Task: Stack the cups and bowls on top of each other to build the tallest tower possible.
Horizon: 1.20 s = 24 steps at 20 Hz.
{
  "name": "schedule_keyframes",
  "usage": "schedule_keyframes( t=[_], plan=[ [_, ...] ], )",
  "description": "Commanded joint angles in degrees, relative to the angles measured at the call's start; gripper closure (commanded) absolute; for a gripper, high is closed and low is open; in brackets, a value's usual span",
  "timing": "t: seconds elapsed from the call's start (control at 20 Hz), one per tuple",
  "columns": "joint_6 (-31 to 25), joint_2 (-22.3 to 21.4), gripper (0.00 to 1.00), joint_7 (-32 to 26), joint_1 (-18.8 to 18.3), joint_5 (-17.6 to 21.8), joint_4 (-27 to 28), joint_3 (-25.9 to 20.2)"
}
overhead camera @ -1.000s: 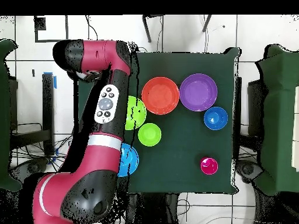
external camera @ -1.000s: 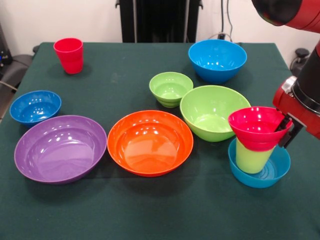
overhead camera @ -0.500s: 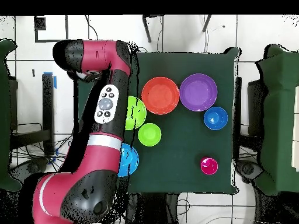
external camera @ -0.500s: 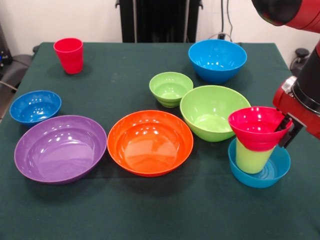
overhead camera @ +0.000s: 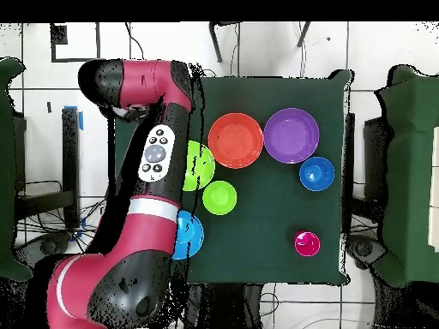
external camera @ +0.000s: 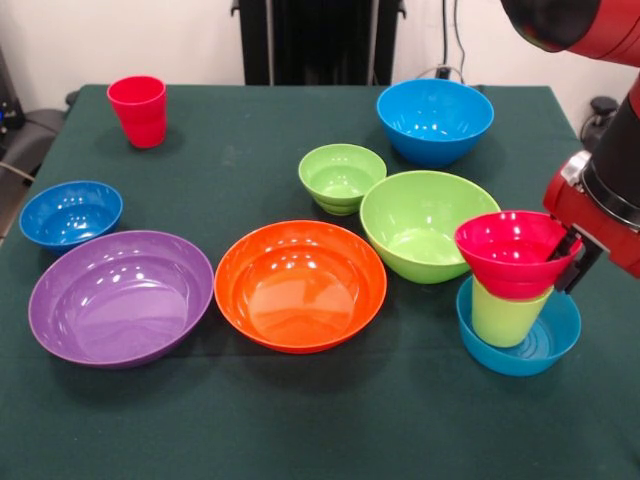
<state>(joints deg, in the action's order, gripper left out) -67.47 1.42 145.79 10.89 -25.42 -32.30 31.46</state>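
At the front view's right a tower stands: a teal-blue bowl holds a lime-green cup, and a small red bowl sits on that cup. My gripper is at the red bowl's right rim and looks shut on it, one black finger showing outside the rim. A red cup stands alone at the far left corner, seen from above as the red cup. A small dark-blue bowl rests at the left edge. In the overhead view my arm hides the tower.
A purple bowl, an orange bowl and a large lime-green bowl lie across the middle. A small ribbed lime-green bowl and a large blue bowl sit behind them. The tower is close to the table's right edge.
The gripper and the red bowl have shifted very slightly left and up together. Everything else stays where it was.
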Motion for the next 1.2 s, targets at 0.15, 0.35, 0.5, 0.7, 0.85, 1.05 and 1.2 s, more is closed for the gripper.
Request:
schedule_keyframes(
  t=[0.15,0.35,0.5,0.7,0.85,1.05,1.2],
  plan=[
    [-6.4,-2.9,1.00,6.1,0.9,-0.5,-8.1,-6.2],
    [-5.4,-3.9,1.00,5.5,1.2,-0.4,-10.1,-6.8],
    [-4.6,-4.3,1.00,5.4,1.3,-0.7,-11.0,-7.4],
    [-3.6,-4.0,1.00,6.7,1.7,-1.2,-10.9,-7.9],
    [-3.1,-3.7,1.00,6.9,1.7,-1.4,-10.4,-8.0],
    [-1.4,-3.7,1.00,6.5,1.6,-1.5,-10.7,-8.5],
    [0.1,-3.1,1.00,6.8,1.7,-1.4,-10.2,-8.4]
  ],
)
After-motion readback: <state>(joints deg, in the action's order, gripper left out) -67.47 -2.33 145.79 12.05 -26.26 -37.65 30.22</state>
